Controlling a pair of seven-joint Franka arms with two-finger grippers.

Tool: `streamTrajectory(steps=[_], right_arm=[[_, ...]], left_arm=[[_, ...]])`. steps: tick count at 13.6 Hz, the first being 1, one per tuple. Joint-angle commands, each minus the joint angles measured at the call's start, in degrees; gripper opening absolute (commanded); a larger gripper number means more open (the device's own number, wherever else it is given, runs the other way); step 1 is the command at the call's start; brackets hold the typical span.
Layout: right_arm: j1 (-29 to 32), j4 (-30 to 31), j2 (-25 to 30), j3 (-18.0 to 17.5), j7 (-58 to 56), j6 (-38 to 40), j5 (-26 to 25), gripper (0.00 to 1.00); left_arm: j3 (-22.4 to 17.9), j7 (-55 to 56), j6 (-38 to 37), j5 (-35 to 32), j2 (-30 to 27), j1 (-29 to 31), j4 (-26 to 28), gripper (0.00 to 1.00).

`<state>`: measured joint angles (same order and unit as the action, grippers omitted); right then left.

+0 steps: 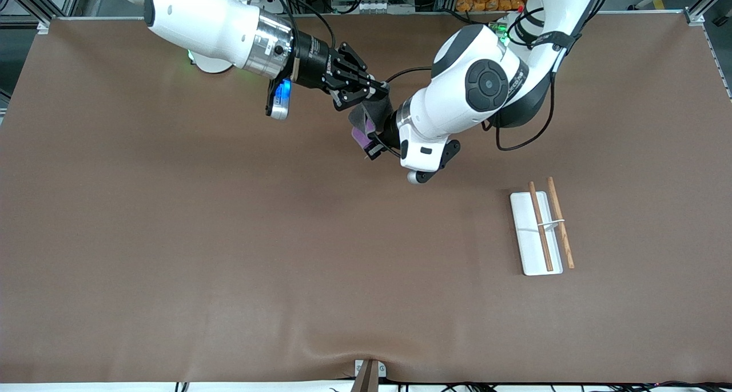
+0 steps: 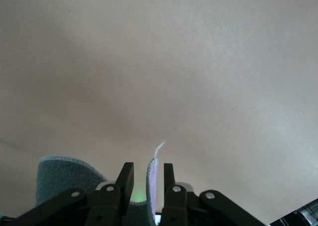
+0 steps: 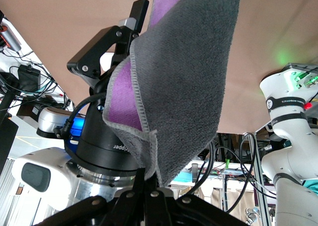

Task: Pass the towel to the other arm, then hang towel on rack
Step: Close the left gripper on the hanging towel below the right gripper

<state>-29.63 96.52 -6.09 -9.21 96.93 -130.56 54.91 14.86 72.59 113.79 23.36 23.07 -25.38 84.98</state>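
Handover risk comes first: the right pincer (image 1: 377, 92), reaching in from the upper part of the frame, is clamped shut on one corner of the towel (image 1: 361, 124) and, by my reading, carries all of its weight. The cloth hangs in the air at upper centre, over bare counter (image 1: 229, 237), dark grey face outward with purple showing in its folds. Just below it in the frame sits the left pincer (image 1: 372, 138), parted part-way, its fingers (image 2: 126, 179) straddling a thin upright edge of the cloth without pressing on it; a slim gap shows on one side. If the right pincer lets go before the left one closes, the towel would likely drop to the counter. Since only a narrow edge sits between the left fingers, a shallow bite could also slip once the load transfers. The two pincers are very near each other, so a careless closing move might knock them together. The rack (image 1: 523, 232) lies at mid-height toward the left arm's end of the counter, well apart from the exchange and bare of cloth.
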Motion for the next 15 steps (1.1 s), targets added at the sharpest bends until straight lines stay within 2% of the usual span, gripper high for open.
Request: streamTrajectory(steps=[1,3,8,15], right_arm=[[-0.8,-1.8,-0.9,0.7,1.2,0.4,0.0,0.0],[-0.8,-1.8,-1.0,0.7,1.2,0.4,0.0,0.0],[-0.8,-1.9,-1.3,0.7,1.2,0.4,-0.4,0.0],[-0.9,-1.9,-1.3,0.7,1.2,0.3,-0.5,0.0]], left_arm=[[-0.1,1.3,-0.8,0.9,0.1,-0.6,-1.2,0.31],[-0.1,1.4,-0.8,0.9,0.2,-0.8,-1.2,0.28],[-0.1,1.4,-0.8,1.0,-0.1,-1.4,-1.2,0.02],[-0.3,0.9,-0.8,0.7,-0.3,-0.5,-1.2,0.0]])
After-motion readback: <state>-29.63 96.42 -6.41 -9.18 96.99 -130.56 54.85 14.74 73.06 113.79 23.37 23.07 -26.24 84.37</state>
